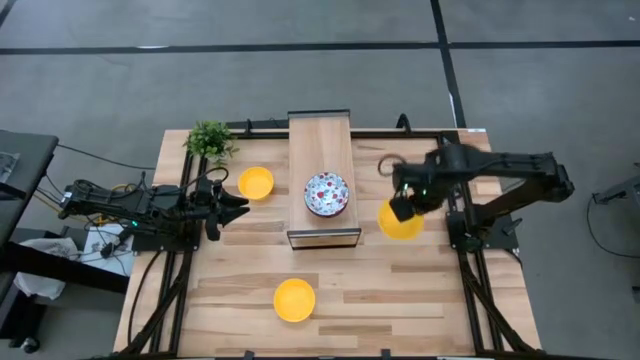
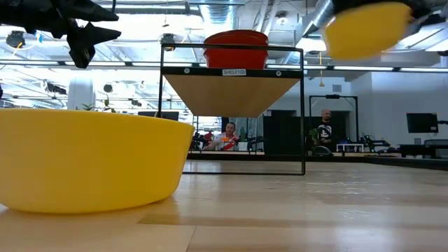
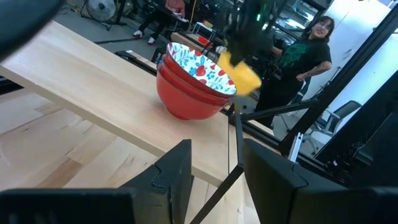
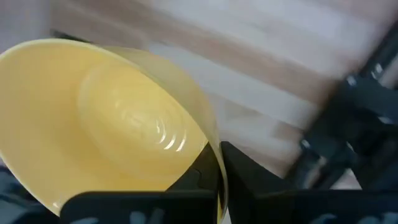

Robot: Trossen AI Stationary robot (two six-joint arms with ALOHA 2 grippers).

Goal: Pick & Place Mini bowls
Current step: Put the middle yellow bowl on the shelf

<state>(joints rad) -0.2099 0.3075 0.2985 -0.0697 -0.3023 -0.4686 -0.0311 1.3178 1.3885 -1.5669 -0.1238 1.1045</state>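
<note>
Yellow bowl [image 1: 401, 222] | clenched in right gripper [image 1: 402, 208] | left gripper [image 1: 232, 206] released | label "SHELF" [image 2: 234, 72]

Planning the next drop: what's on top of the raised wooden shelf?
A stack of floral-patterned bowls with red outsides sits on the shelf. Whatever lies inside the lower bowls is covered.

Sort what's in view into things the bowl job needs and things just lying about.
Job: held yellow bowl in shut right gripper; yellow bowls and; floral stack; shelf.
Lying about: plant; idle left gripper, open.
</note>
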